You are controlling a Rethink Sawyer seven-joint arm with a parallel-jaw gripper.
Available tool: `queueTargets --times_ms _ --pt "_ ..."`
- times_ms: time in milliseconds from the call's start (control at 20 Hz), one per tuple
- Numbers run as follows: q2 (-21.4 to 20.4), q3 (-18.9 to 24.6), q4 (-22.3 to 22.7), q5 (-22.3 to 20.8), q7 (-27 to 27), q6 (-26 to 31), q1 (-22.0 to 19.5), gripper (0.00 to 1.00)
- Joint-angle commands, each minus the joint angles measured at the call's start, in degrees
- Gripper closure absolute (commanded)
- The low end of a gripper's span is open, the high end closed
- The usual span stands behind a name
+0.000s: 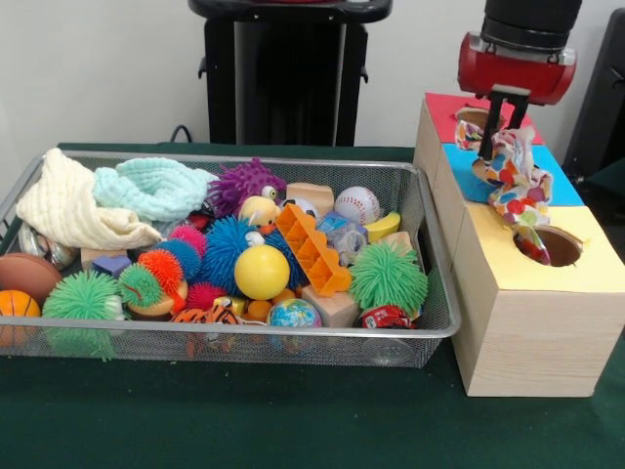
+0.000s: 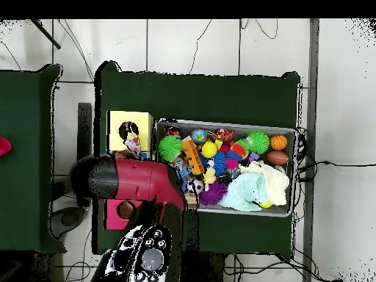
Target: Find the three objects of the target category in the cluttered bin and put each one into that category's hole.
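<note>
front view showed the black gripper on the red arm clamped on a white polka-dot cloth, which trailed down into the yellow-surround round hole of the pale wooden box (beside the silver wire-mesh bin).

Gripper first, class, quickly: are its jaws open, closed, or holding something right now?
Gripper: jaws closed on the polka-dot cloth, which hangs down with its lower end in the yellow-surround hole of the wooden box.
</note>
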Motion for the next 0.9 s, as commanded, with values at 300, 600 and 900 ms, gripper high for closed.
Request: queueTargets --times_ms 300,600,900 --pt "4.01 -10.59 -16.63 -3.94 14.23 15.27 5.93 1.0" --pt "5.46 -9.19 -15.14 -1.1 15.1 8.38 5.08 1.0" --pt "5.42 -6.99 -11.17 0.63 15.64 0.13 3.95 1.0"
